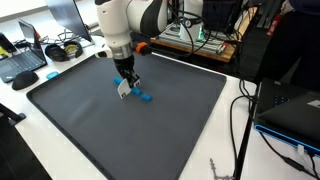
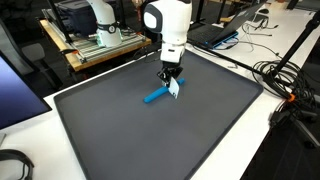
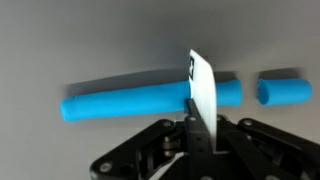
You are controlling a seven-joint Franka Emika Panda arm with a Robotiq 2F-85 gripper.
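My gripper is shut on a thin white card that it holds on edge, low over a dark grey mat. The card's lower edge is at a long blue roll lying flat on the mat. In the wrist view a short blue piece lies apart from the roll's right end, with a small gap between them. The blue roll also shows in both exterior views, just beside the gripper.
The mat lies on a white table. A laptop and headphones sit at one corner, and black cables run along one side. A rack with equipment stands behind the mat.
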